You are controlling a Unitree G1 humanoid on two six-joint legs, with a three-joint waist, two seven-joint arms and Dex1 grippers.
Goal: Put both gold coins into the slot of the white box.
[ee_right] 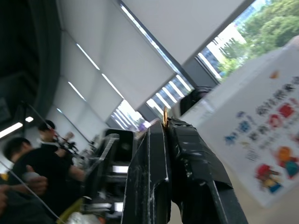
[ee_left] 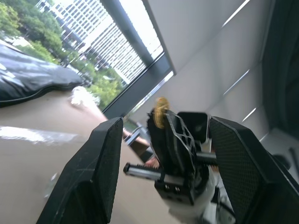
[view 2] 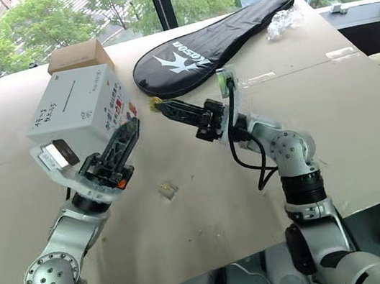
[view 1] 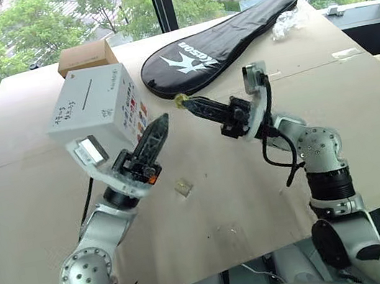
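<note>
right gripper [view 1: 185, 102] pinches a gold coin [view 1: 180, 100] beside white box [view 1: 100, 106] | left gripper [view 1: 148, 143] empty | tip: line coin edge-on with slot [view 1: 82, 93], go slow

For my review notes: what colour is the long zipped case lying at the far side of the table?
Black with a white logo, clearest in the left eye view: case.

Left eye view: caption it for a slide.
Left claw is empty; the white box stands on the table; right claw pinches a gold coin beside it.
</note>
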